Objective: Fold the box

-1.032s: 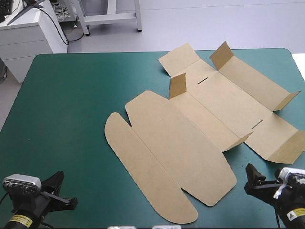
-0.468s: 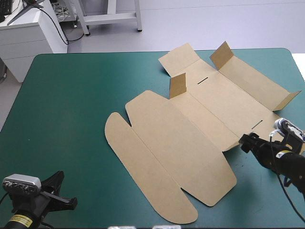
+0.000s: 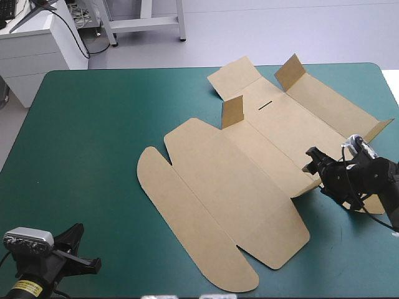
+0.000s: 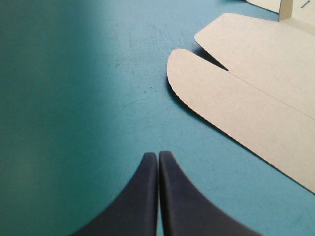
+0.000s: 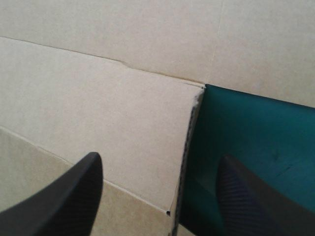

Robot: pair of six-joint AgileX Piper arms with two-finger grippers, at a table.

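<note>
The brown box (image 3: 249, 168) lies as a cut sheet on the teal-green cover, its long rounded lid flap toward the front left. Several small flaps at its far and right sides stand up. My right gripper (image 3: 310, 161) hovers open over the sheet's right side, by a small raised flap (image 3: 315, 182). In the right wrist view the box (image 5: 98, 93) fills most of the picture, and a board edge (image 5: 189, 147) runs between the black fingers (image 5: 64, 196). My left gripper (image 3: 87, 265) rests shut near the front left corner. In the left wrist view it (image 4: 158, 156) points at the rounded flap (image 4: 236, 93).
The teal-green cover (image 3: 93, 137) shows bare cloth left of the box. A white cabinet (image 3: 37, 43) stands beyond the table's far left corner. The table's right edge (image 3: 389, 81) runs close behind the right arm.
My right gripper has come from the table's front right corner forward and leftward, onto the box's right side. The left gripper and the sheet have stayed put.
</note>
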